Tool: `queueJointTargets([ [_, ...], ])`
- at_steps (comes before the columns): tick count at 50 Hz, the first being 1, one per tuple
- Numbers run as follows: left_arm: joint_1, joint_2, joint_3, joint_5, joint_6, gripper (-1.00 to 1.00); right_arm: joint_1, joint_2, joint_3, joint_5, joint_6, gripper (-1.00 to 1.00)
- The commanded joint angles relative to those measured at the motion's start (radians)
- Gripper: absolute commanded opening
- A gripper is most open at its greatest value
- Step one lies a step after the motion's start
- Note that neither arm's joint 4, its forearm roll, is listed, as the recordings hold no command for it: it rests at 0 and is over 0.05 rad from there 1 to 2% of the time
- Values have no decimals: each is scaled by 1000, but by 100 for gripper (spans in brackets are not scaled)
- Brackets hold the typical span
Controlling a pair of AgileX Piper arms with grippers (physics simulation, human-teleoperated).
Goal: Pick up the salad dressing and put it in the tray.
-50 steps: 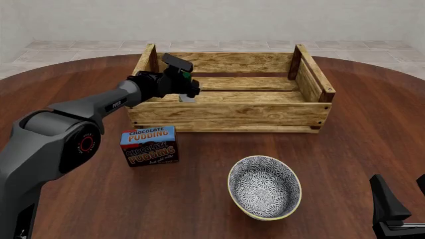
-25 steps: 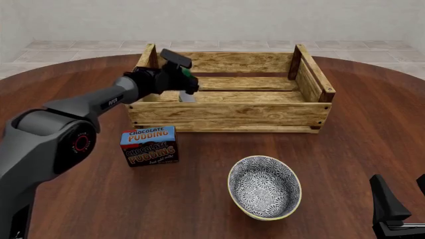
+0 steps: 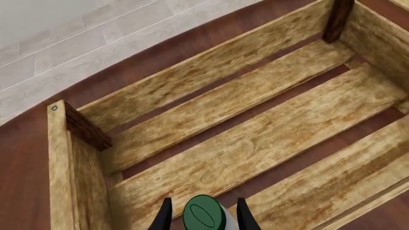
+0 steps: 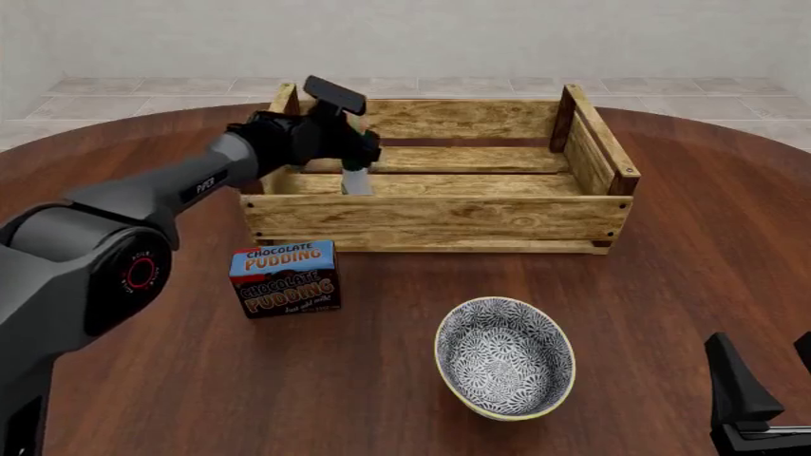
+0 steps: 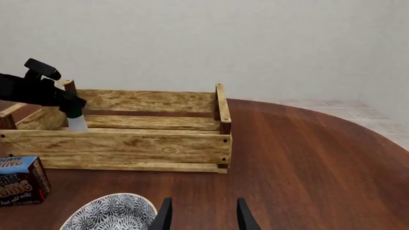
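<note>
The salad dressing (image 4: 356, 180), a slim white bottle with a dark green neck and cap, stands upright inside the tray (image 4: 443, 217) near its front left corner. My left gripper (image 4: 359, 152) is still around its cap, fingers open. In the left wrist view the green cap (image 3: 203, 214) sits between the spread fingers with a gap on each side, above the tray's floor slats (image 3: 255, 143). The right wrist view shows the bottle (image 5: 76, 123) behind the tray's front wall (image 5: 147, 146). My right gripper (image 4: 763, 344) is open and empty at the near right.
A blue-and-brown chocolate pudding box (image 4: 285, 277) stands in front of the tray's left end. A round blue-patterned bowl (image 4: 504, 356) sits nearer, right of the box. The tray's darker corner posts (image 4: 561, 119) rise above its walls.
My left gripper has risen a little and drawn back toward the tray's far left post. The bottle has stayed in place, and more of its body now shows below the fingers.
</note>
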Motion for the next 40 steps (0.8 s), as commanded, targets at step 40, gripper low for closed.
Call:
queueJointTargets([
  [40,-24,-241,99,29,5,100,-5,0,-1,-7,-3,100],
])
